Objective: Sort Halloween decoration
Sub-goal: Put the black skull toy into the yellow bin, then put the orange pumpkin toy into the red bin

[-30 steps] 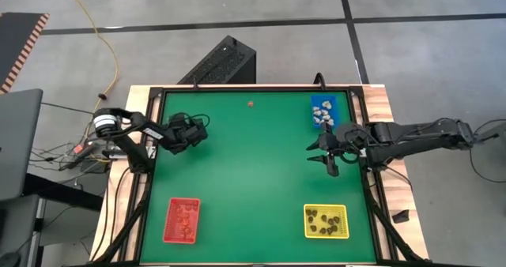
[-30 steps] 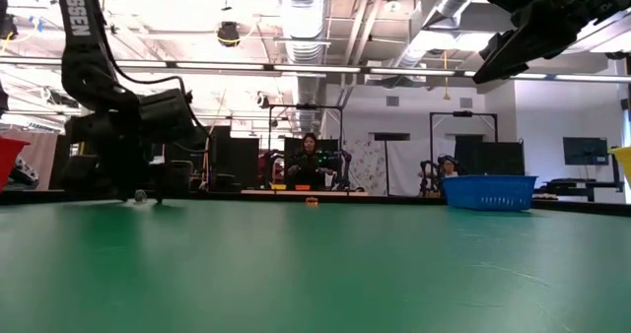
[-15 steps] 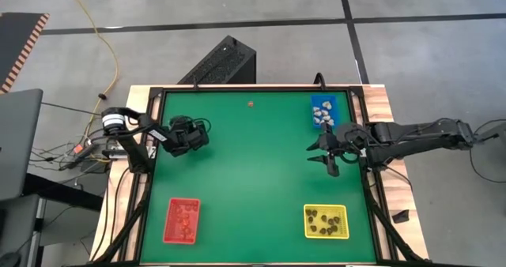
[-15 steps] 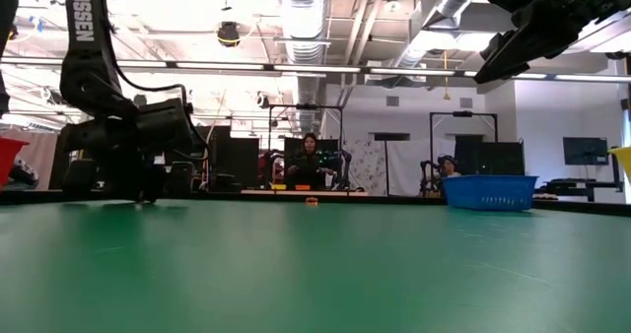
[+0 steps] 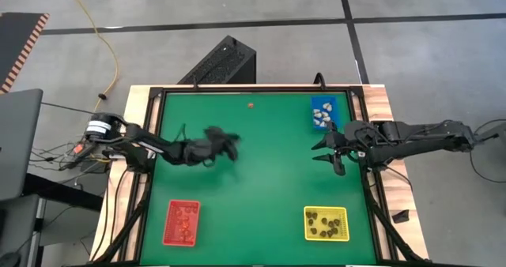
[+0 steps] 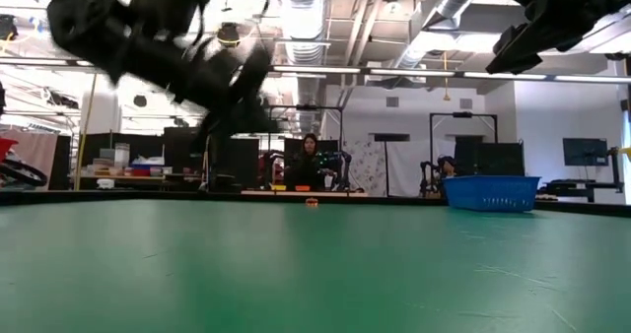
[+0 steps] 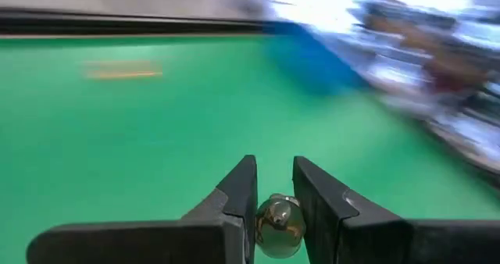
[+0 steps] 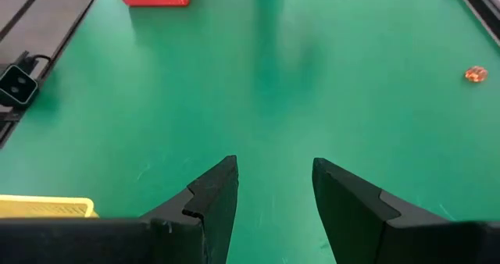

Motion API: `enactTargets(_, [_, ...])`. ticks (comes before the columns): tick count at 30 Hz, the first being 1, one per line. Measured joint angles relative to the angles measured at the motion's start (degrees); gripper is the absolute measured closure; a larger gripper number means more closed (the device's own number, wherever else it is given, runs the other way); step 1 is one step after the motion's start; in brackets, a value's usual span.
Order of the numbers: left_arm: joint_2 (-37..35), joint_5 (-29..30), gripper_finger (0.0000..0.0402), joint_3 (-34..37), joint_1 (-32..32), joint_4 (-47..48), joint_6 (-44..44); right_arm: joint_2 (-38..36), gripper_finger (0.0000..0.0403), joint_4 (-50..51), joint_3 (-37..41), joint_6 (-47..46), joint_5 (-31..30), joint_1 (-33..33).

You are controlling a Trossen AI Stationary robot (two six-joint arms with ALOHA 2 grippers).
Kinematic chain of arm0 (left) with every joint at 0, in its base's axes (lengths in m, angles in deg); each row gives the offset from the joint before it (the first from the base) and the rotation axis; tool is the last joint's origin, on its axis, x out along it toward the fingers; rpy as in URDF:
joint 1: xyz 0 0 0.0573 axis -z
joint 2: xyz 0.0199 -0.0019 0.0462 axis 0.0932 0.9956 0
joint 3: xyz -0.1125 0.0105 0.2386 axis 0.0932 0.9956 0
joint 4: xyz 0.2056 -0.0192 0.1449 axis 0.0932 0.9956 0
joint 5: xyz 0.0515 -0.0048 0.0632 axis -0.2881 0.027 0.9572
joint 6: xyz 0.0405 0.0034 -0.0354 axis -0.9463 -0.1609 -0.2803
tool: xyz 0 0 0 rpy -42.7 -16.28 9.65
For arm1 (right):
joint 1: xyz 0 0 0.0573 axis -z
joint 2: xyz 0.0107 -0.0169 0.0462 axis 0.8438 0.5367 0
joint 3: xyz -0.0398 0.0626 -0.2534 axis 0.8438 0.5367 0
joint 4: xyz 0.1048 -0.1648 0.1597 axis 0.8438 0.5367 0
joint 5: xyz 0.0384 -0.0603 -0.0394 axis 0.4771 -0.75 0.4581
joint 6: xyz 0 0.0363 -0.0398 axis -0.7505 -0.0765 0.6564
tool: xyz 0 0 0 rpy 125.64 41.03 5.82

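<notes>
One trinket (image 7: 278,224), dark and glossy, was held between the fingers of the left gripper (image 7: 275,198), which was clamped on it. A second before, that gripper had been low at the tabletop's (image 5: 261,172) left edge with jaws apart; since then the piece had been picked up, and the arm had been lifted and swung out over the middle of the green surface (image 5: 225,144). A carry was judged under way, probably to the yellow tray (image 5: 326,222), well off from the left gripper, where dark pieces lay. One orange trinket (image 5: 251,105) was left loose beyond that gripper. The right gripper (image 5: 332,148) was kept partly open and empty just beside the blue tray (image 5: 322,111). The red tray (image 5: 182,220) was stocked with reddish pieces.
</notes>
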Motion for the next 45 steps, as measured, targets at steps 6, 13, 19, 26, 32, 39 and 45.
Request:
enactTargets(6, [14.19, -15.97, 0.0351, -20.92, 12.79, -1.18, -11.69, -1.03, 0.0207, 0.05, 0.00, -0.18, -0.10, -0.02])
enactTargets(13, [39.31, -26.98, 0.0351, -54.02, 17.13, 2.08, -29.30, -1.03, 0.0207, 0.15, 0.00, -1.93, -0.12, -0.02])
enactTargets(19, [56.30, -39.98, 0.0351, -81.18, 15.83, 7.97, -30.88, -1.03, 0.0207, 1.27, 0.01, -6.44, -0.10, -0.17])
enactTargets(26, [63.09, -39.97, 0.0347, -97.36, 15.52, 24.00, -32.36, -1.02, 0.0207, 1.54, 0.02, -8.43, -0.08, -0.17])
enactTargets(32, [63.13, -33.45, 0.0216, -98.32, 15.50, 27.89, -35.51, -1.03, 0.0207, 1.37, 0.02, -8.26, -0.08, -0.15])
enactTargets(39, [60.10, -24.08, 0.0131, -98.30, 15.57, 39.26, -42.25, -1.03, 0.0207, 1.50, 0.02, -7.72, -0.06, -0.15])
enactTargets(45, [48.82, -4.69, 0.0145, -94.22, 14.58, 54.57, -51.88, -0.93, 0.0207, 2.85, 0.02, -4.38, -1.34, -0.07])
